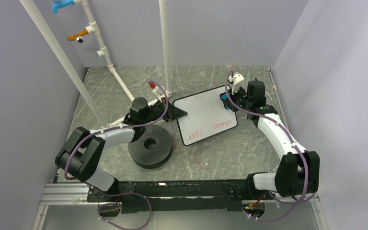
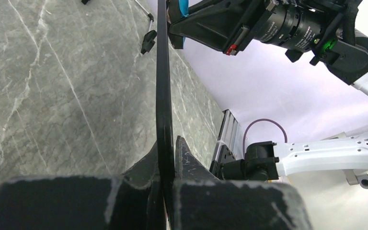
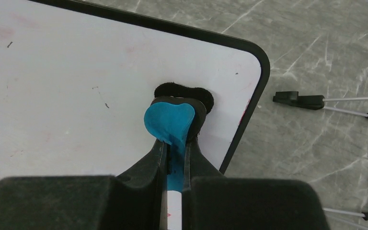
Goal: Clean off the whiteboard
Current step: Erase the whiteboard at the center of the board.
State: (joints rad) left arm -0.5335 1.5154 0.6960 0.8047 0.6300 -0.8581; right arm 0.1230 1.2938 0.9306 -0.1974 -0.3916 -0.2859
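Observation:
The whiteboard [image 1: 203, 115] is a white rectangle with a thin black edge and red handwriting along its near edge. My left gripper [image 1: 178, 113] is shut on its left edge; in the left wrist view the board's black edge [image 2: 163, 86] runs edge-on between the jaws. My right gripper [image 1: 226, 101] is shut on the blue-and-black eraser [image 3: 171, 120] and presses its black felt on the board [image 3: 76, 96] near the far right corner. That part of the board looks wiped, with faint pink smudges.
A black disc [image 1: 149, 146] with a centre hole lies by the left arm. A white pipe frame [image 1: 110, 62] stands at the back left. A thin wire stand [image 3: 345, 103] lies on the grey marbled table beyond the board's corner.

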